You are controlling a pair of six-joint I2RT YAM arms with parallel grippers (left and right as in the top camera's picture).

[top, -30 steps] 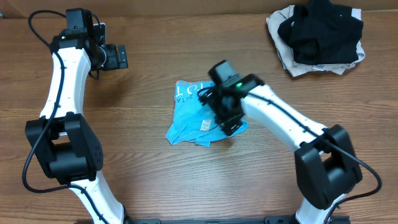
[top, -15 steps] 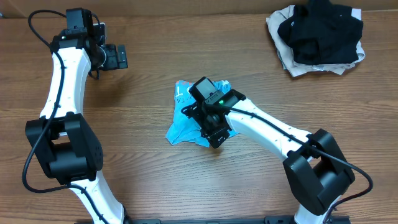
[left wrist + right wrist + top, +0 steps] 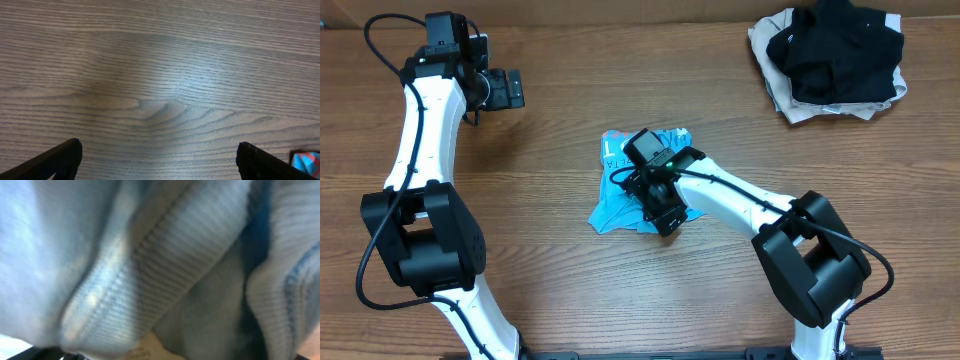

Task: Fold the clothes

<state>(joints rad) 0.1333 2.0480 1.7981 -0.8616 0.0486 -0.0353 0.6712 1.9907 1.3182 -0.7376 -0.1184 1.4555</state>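
The light sky-blue T-shirt (image 3: 616, 200) lies crumpled in a small heap at the middle of the table, with white lettering showing at its upper left. My right gripper (image 3: 663, 212) is pressed down into the shirt's right part. The right wrist view is filled with blurred blue cloth and a ribbed collar seam (image 3: 165, 265), which hide the fingers, so I cannot tell if they grip. My left gripper (image 3: 516, 90) is open and empty, far back left over bare wood (image 3: 160, 85). A corner of the shirt (image 3: 306, 161) shows at the lower right of the left wrist view.
A black garment (image 3: 840, 50) lies on a beige one (image 3: 772, 92) in a pile at the back right corner. The table is brown wood.
My right gripper has moved down onto the shirt's right part. The shirt's right part has bunched inward. The left arm has not moved.
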